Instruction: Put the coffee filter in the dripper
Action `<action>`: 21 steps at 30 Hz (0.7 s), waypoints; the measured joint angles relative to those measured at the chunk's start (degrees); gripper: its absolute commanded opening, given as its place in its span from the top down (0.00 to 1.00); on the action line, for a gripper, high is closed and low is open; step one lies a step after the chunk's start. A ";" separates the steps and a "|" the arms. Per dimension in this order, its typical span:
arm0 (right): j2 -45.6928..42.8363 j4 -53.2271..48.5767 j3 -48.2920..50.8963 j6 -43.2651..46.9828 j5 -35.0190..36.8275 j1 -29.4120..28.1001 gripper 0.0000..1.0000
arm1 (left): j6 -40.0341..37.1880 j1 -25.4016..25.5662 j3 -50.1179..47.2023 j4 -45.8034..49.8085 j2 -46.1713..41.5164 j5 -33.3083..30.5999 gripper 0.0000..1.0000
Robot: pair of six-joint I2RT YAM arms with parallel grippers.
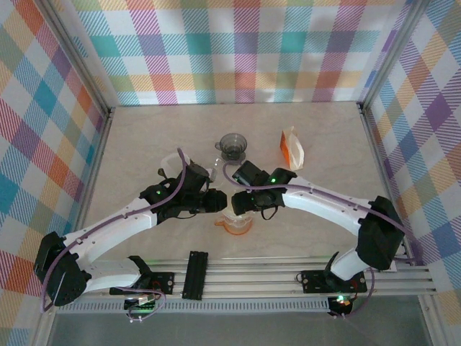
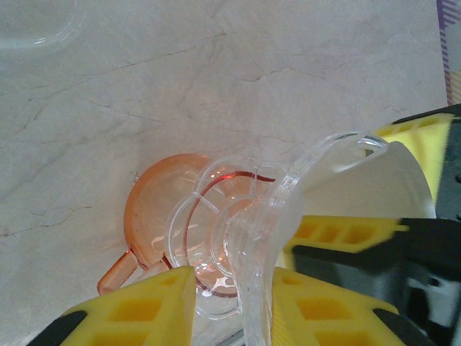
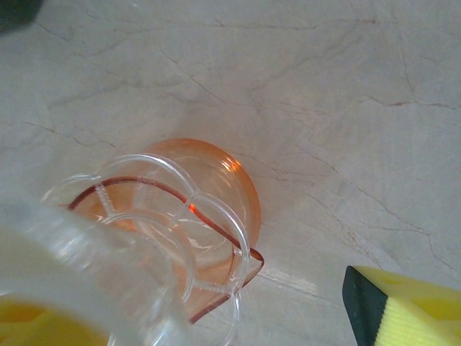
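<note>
Spanning the marbled table (image 1: 144, 144), both arms reach inward and meet over its near middle, so that one can steady the work while the other loads it. Well back stand a grey funnel-shaped piece (image 1: 232, 145) and an orange-and-white packet (image 1: 291, 148), both untouched.

The left gripper (image 2: 232, 281) is closed narrowly on the wall of the clear dripper (image 2: 216, 238). It holds the dripper roughly upright, the scalloped base towards the orange cup (image 2: 155, 209) below and the mouth turned upward. That pose seems meant to give the filter a straight way in.

The right gripper (image 1: 236, 204) stands wide apart at that mouth. One yellow finger (image 3: 410, 310) hangs free over bare table, gripping nothing. The other is blurred behind the clear plastic.

The coffee filter (image 2: 367, 180) appears as a pale sheet lying inside the dripper's cone, just under the rim. Whether it sits fully down I cannot tell. My guess is that seating it is what remains.
</note>
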State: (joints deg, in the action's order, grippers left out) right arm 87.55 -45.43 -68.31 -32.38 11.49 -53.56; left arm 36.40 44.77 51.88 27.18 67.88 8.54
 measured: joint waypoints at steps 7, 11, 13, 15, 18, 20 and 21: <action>1.11 -0.02 0.07 0.02 0.00 0.00 0.18 | 0.00 0.00 0.00 0.00 0.00 0.00 0.70; -0.44 -0.04 0.07 0.26 0.55 0.00 0.18 | 0.02 0.00 0.00 -0.17 0.02 0.00 0.70; -2.97 -0.04 0.07 0.39 1.16 0.00 0.18 | 0.00 0.00 0.00 -0.20 0.07 0.00 0.70; -6.16 0.00 0.02 0.68 1.88 0.00 0.18 | 0.00 0.00 0.00 -0.26 0.22 0.00 0.70; -10.05 0.57 -0.33 1.11 2.99 0.00 0.18 | 0.02 0.00 0.00 -0.28 0.33 0.02 0.70; -13.27 1.81 0.68 1.31 3.87 0.00 0.17 | 0.02 0.00 0.00 -0.31 0.33 0.00 0.68; -14.99 2.38 1.31 1.33 4.35 0.00 0.17 | 0.04 0.00 0.00 -0.31 0.33 0.00 0.66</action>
State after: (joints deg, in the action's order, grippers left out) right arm 72.55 -43.05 -67.00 -31.05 15.84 -53.56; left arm 36.45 44.77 51.88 26.87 68.20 8.54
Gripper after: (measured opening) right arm 0.825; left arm 0.315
